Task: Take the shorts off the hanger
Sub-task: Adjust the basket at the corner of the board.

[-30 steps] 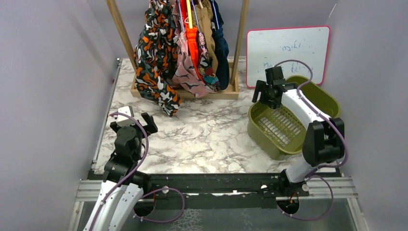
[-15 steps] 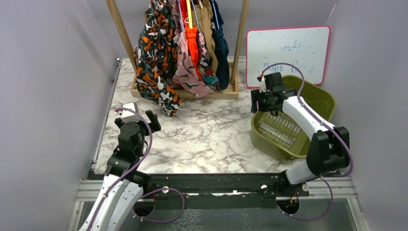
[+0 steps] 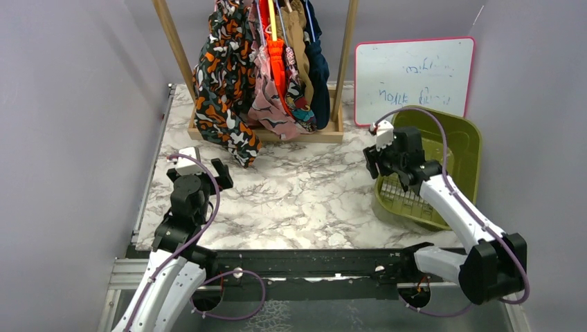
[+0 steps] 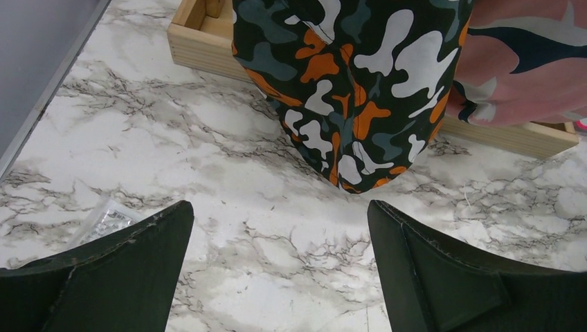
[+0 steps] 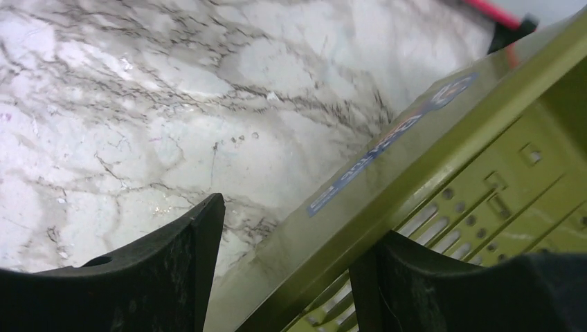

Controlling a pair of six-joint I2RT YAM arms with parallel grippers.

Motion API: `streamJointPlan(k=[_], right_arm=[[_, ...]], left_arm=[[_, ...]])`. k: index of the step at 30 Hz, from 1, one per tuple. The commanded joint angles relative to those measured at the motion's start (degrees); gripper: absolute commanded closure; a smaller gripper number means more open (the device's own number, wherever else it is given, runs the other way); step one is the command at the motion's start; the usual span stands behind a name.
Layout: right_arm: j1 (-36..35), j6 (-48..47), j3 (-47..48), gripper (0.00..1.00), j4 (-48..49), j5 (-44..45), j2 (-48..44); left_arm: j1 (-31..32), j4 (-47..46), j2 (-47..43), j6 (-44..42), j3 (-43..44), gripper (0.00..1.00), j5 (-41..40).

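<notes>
Shorts [image 3: 266,76]: six pairs, crowded together on a wooden rack [image 3: 344,62] at the table's [image 3: 304,200] far edge. From your left they are the blotch-print pair [image 3: 223,90], pink-print pair [image 3: 266,104], orange pair [image 3: 277,62], multicolour pair [image 3: 302,107], tan pair [image 3: 297,34] and navy pair [image 3: 320,69].

Handling: soft, light and limp, so they will likely sag and tug their neighbours.

Hold: take the blotch-print pair at its lower hem, which hangs in front of the rack's base.

Left gripper [image 4: 277,277]: fingers spread wide, empty, facing that hem.

Right gripper [image 5: 297,221]: fingers apart, astride the green basket's [image 3: 467,149] wall, clamped on it.
</notes>
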State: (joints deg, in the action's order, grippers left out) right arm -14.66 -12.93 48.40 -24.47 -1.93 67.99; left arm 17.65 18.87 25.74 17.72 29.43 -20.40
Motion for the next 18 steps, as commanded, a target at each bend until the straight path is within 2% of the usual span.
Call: streamJointPlan(k=[1,3,6,10,14,15,16,17,18], right_arm=[[0.07,-19.32,-6.42,0.90,13.04,-4.15,-4.44],[0.36,-22.66,-6.42,0.91,12.24,-7.49,-4.11],[1.15,-26.04,-4.74,0.91,8.08,-6.39,-1.23],[3.46,-24.89,-3.53,0.91,7.47,-6.12,0.26],[3.49,-24.75,-3.77,0.84,7.41,-3.38,-0.32],[3.49,-25.48,-4.10,0.80,7.53,-1.61,-0.51],[3.49,-26.14,-4.29,0.70,7.49,-0.02,-0.84],[3.49,-26.73,-4.41,0.55,7.43,1.41,-1.15],[3.49,-27.15,-4.20,0.48,6.98,2.35,-1.49]], left_arm=[[0.15,-1.83,0.09,-0.58,-0.51,0.01,1.67],[0.15,-1.71,0.03,-0.71,-0.43,0.01,1.92],[0.15,-1.47,-0.17,-0.66,-0.52,0.01,2.03],[0.19,-1.44,-0.66,-0.64,-0.56,0.01,2.16],[0.19,-1.42,-0.80,-0.73,-0.69,0.01,2.41],[0.15,-1.33,-0.72,-0.87,-0.71,0.01,2.74],[0.19,-1.33,-0.51,-1.12,-0.58,0.01,3.36],[0.19,-1.21,-0.27,-1.28,-0.46,0.01,3.79],[0.15,-1.10,0.13,-1.28,-0.24,0.01,4.01]])
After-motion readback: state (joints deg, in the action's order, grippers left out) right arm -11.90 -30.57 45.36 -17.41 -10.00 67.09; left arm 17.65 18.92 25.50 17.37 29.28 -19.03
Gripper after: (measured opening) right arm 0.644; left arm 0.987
